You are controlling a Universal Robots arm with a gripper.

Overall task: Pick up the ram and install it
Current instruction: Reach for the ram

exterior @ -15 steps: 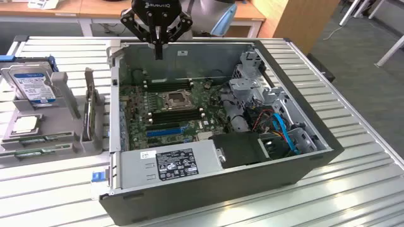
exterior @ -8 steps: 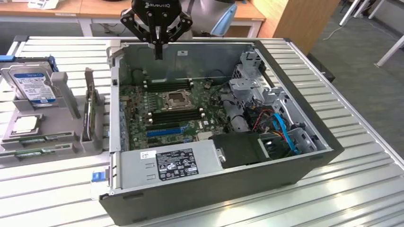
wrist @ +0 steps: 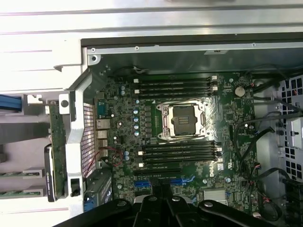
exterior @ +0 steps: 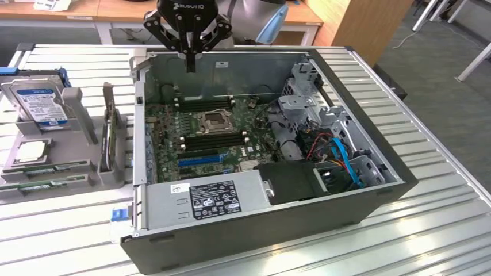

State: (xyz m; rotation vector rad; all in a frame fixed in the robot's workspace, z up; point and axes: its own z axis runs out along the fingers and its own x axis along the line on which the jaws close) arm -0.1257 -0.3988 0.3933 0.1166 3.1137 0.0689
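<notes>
Table (exterior: pixel 429 230) w/ tray (exterior: pixel 83 156): ram (exterior: pixel 54 167) well apart from shut fingers (exterior: pixel 190 61).

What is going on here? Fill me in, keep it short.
A robot arm's gripper hangs shut over the far wall of an open computer case, above the motherboard, with nothing visible in its grip. The ram sticks lie in a grey holder outside the case, on the exterior view's left, near a hard drive. The black memory slots beside the CPU socket look empty, so no ram is installed yet.
</notes>
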